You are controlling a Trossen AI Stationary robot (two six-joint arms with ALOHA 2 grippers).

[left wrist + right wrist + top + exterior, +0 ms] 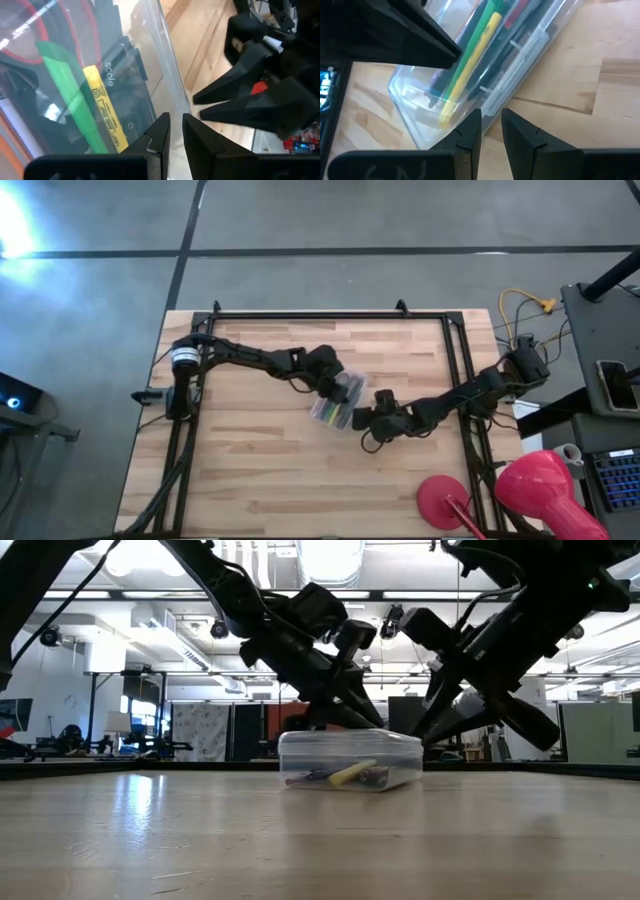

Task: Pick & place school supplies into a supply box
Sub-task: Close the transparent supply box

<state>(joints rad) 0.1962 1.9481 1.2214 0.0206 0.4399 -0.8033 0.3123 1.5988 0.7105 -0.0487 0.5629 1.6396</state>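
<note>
The supply box, clear plastic with rounded corners, lies flat on the wooden table near its middle, also in the low view. Inside lie a green pen, a yellow pen, several dark pens and a red-handled item. My left gripper stands over the box, toward its right long edge, fingers shut to a narrow slit. My right gripper sits at the box's right long side, equally shut; the left wrist view shows it too. My left gripper slants down from the table's far left, and its shut fingertips meet the box's top along one long edge. The box stays flat on the table. My right gripper slants down from the table's right. Its shut fingertips are against the box's right long edge. Whether they press on it or only touch it does not show.
A black metal frame runs along the table's far, left and right sides. A flat red disc lies at the near right corner, with a big pink round object just beyond the table's edge. Bare wood lies on the near side.
</note>
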